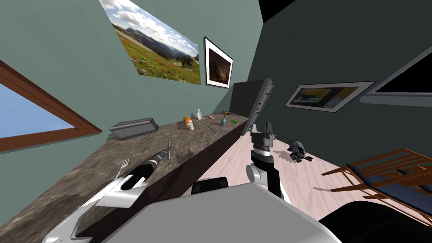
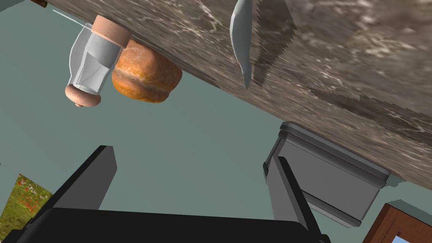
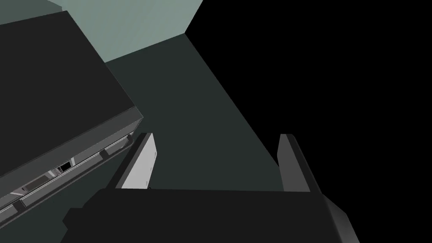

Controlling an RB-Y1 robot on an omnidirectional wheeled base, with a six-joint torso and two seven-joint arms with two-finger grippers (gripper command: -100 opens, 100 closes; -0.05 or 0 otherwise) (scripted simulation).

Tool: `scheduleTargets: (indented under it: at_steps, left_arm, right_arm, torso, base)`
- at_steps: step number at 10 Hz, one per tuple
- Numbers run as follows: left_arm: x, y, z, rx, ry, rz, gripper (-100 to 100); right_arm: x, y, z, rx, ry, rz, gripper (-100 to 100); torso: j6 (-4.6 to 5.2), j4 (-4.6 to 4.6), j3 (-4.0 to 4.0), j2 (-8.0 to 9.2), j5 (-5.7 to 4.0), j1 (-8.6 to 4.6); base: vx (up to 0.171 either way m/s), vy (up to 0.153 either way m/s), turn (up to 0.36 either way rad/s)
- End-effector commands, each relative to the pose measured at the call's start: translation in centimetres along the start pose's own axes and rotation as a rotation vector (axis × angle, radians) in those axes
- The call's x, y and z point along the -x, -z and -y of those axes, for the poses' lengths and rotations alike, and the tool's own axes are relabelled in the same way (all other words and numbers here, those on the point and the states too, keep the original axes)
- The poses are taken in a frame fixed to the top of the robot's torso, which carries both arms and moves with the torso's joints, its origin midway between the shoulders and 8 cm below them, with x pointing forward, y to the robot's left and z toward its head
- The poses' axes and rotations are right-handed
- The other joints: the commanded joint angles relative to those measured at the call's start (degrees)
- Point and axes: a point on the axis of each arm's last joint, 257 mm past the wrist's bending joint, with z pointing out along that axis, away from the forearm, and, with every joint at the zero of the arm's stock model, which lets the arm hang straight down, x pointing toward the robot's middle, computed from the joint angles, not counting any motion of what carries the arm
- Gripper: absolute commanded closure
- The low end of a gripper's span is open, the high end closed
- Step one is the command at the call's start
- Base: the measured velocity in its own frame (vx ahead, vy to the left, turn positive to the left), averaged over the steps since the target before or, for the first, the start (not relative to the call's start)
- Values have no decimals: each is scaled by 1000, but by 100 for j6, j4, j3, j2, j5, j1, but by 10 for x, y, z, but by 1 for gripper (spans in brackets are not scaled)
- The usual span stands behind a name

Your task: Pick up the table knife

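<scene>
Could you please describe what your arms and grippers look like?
Left arm and right arm are white and grey with dark joints. Left gripper and right gripper each have two thin grey blade-like fingers on a dark box.

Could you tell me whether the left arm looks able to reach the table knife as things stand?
Probably yes: the left claw is open, the table knife lies bare on the counter ahead, and nothing stands between them.

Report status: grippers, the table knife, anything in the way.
Left gripper open over the counter, short of the table knife. Right gripper open, held aside. Knife lies flat, untouched. Shaker and bun stand apart from it.
</scene>
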Motion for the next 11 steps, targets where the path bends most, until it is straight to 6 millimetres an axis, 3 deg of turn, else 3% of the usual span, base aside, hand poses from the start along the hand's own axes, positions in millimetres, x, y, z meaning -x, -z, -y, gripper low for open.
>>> scheduleTargets:
  at_steps: [1,2,3,5,6,8,9,11]
  left_arm:
    - [-3,2,-21,61,-20,-22,-100]
    - [-4,2,-39,103,-34,-37,-100]
    - [-5,3,-42,114,-34,-41,-100]
    - [-7,6,-79,209,-57,-72,-100]
    - [-7,7,-81,216,-57,-73,-100]
    - [-8,14,-115,308,-75,-100,-100]
    - [-8,14,-116,311,-75,-101,-100]
    - [-6,22,-148,398,-91,-123,-100]
  right_arm:
    - [0,0,0,0,0,0,0]
    - [0,0,0,0,0,0,0]
    - [0,0,0,0,0,0,0]
    - [0,0,0,0,0,0,0]
    - [0,0,0,0,0,0,0]
    - [0,0,0,0,0,0,0]
    - [0,0,0,0,0,0,0]
    - [0,0,0,0,0,0,0]
  torso:
    - [0,0,0,0,0,0]
    - [3,0,0,-1,0,-2]
    - [2,-1,-2,-3,-1,-5]
    - [3,0,-1,-2,-1,-5]
    - [2,-1,-3,-4,-1,-5]
    - [2,-1,-1,-3,0,-3]
    - [2,0,-1,-2,-1,-5]
    - [0,0,-1,-2,-1,-2]
  base:
    - [15,-20,-185]
    - [25,-33,-229]
    - [16,-25,-87]
    - [20,-31,-200]
    - [20,-19,-74]
    - [19,-25,-202]
    - [15,-18,-60]
    - [20,-23,-165]
